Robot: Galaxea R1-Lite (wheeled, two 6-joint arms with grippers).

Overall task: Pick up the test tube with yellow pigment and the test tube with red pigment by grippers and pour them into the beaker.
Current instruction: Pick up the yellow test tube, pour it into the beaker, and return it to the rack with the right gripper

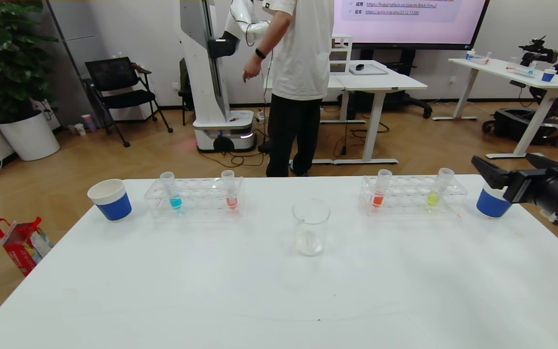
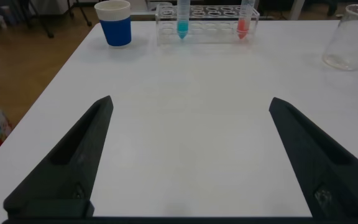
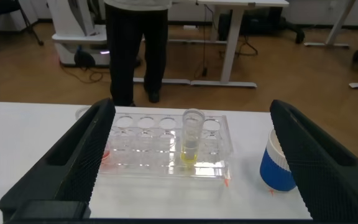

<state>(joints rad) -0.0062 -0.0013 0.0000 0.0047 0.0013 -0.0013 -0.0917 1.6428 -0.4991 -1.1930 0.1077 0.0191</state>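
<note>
right wrist view shows the right gripper (image 3: pixel 191 158) with its fingers spread wide and nothing between them, facing the test tube with yellow pigment (image 3: pixel 191 144), which stands upright in a clear rack (image 3: pixel 166 149). to do this step well, i judge the gripper should centre on that tube, close on the clear upper part below the rim, then lift straight up out of the hole. a blue paper cup (image 3: pixel 277 167) sits just beside the rack, so the outer finger needs room. the left gripper (image 2: pixel 191 162) is also spread wide and empty, hovering over bare table (image 2: pixel 185 93), well short of the test tube with red pigment (image 2: pixel 243 23). the beaker (image 1: pixel 311 227) stands between the two racks, nearer the robot.
</note>
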